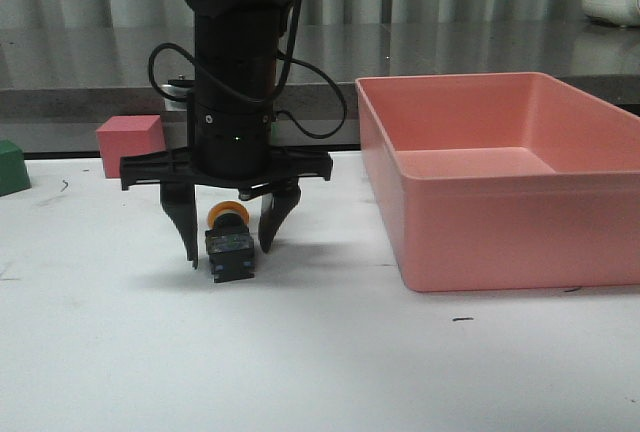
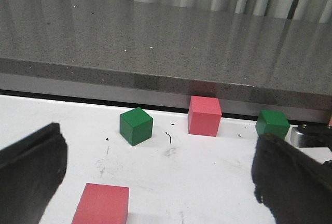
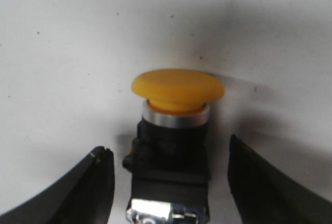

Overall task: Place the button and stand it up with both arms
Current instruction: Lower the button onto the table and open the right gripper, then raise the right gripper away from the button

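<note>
The button (image 1: 229, 242) lies on its side on the white table, its yellow-orange cap (image 1: 228, 214) pointing away and its black body towards the front. My right gripper (image 1: 230, 250) hangs straight down over it, open, one finger on each side of the body without touching. In the right wrist view the button (image 3: 174, 130) lies between the open fingers (image 3: 85, 190), with a gap on both sides. My left gripper (image 2: 161, 182) is open wide and empty over bare table; the left arm is out of the front view.
A large pink bin (image 1: 500, 242) stands right of the button. A pink cube (image 1: 130, 144) and a green cube (image 1: 10, 167) sit at the back left. The left wrist view shows two green cubes (image 2: 136, 125) and two red cubes (image 2: 204, 115) before a grey ledge.
</note>
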Motion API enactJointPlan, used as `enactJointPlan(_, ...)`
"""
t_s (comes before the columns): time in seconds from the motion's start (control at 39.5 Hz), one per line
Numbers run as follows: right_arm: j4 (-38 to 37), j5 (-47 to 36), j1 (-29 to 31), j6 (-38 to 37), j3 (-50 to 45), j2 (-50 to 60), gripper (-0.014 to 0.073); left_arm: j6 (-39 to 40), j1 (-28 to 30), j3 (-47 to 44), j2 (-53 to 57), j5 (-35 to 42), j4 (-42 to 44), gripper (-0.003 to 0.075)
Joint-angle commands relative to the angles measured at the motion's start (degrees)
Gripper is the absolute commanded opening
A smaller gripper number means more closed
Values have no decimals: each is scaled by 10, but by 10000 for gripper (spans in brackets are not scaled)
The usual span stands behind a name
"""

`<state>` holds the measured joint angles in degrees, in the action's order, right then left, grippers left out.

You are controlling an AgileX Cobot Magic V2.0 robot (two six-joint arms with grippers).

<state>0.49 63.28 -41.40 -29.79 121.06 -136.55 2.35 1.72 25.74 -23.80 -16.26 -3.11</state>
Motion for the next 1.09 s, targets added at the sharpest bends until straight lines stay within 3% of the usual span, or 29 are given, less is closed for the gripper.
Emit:
enactJointPlan(0.0,-5,15,2,12,28,67,482,1,0,20,-8,41,-1,692)
enactJointPlan(0.08,-5,38,2,17,45,77,393,1,0,20,-8,41,-1,692)
enactJointPlan(0.23,-5,66,2,17,87,86,104,1,0,20,-8,41,-1,692)
enactJointPlan(0.41,-5,95,2,38,133,93,-72,1,0,20,-8,41,-1,692)
enactJointPlan(0.51,-5,137,3,53,158,99,-71,1,0,20,-8,41,-1,692)
enactJointPlan(0.84,1,137,37,129,147,213,-71,1,0,20,-8,41,-1,692)
enactJointPlan(1.06,-5,137,134,148,57,331,-71,1,0,20,-8,41,-1,692)
